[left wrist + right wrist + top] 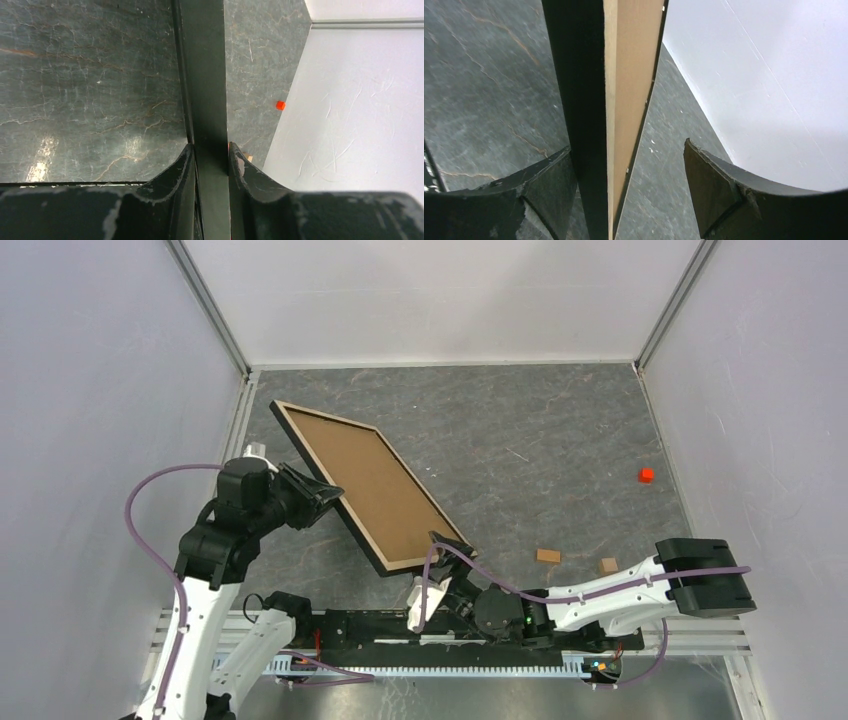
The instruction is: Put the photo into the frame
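The frame (325,416) is held tilted above the table, left of centre, with a plain brown backing board (370,490) filling its upper face. My left gripper (335,495) is shut on the frame's left rim; in the left wrist view both fingers (211,150) press the dark rim (202,75). My right gripper (450,545) is open around the frame's near corner. In the right wrist view (628,146) the black rim (574,75) lies against the left finger, and the right finger stands apart from the backing board (634,60). The photo is not in view.
A small red cube (646,475) lies at the right of the table and also shows in the left wrist view (280,105). Two small wooden blocks (548,556) (607,565) lie near the right arm. White walls enclose the table on three sides.
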Tool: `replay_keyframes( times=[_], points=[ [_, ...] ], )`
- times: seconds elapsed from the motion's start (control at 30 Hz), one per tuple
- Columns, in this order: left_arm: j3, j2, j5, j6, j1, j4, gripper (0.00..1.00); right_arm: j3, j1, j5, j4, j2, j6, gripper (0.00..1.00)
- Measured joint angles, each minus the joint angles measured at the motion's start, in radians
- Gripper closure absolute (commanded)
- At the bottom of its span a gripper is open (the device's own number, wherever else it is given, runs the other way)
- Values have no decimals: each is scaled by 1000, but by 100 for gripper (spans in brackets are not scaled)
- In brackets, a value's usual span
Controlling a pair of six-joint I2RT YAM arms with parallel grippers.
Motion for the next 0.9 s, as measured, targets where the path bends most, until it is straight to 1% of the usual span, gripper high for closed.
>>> replay_keyframes(
  times=[0.23,0.33,0.4,0.43,0.5,0.63,0.67,0.7,0.73,0.77,0.8,0.83,0.87,0.9],
  points=[
    [16,-87,-60,2,0,-60,98,4,-4,-159,70,18,87,27],
    [25,-114,-76,2,0,-81,98,33,-5,-203,95,63,122,33],
    [39,-121,-82,5,0,-99,98,65,-5,-214,103,100,137,39],
    [43,-123,-84,6,0,-101,98,79,-5,-214,105,115,142,43],
    [49,-124,-85,6,0,-100,98,107,0,-198,109,143,154,57],
    [51,-128,-88,6,1,-98,98,148,23,-115,109,182,169,74],
    [52,-128,-88,6,1,-98,96,151,29,-89,110,184,164,80],
    [58,-127,-85,6,1,-98,80,151,33,-80,111,184,161,90],
    [67,-126,-83,10,1,-103,63,151,37,-68,118,184,168,98],
    [77,-122,-82,16,1,-111,44,151,39,-64,122,181,177,100],
    [96,-115,-84,28,0,-122,31,150,38,-69,126,177,188,100],
    [122,-107,-84,53,0,-131,23,148,34,-80,124,166,210,100],
    [150,-101,-88,80,-1,-127,18,140,25,-88,122,153,234,100],
    [196,-95,-94,106,-1,-124,16,128,14,-90,119,139,257,100]
  ],
)
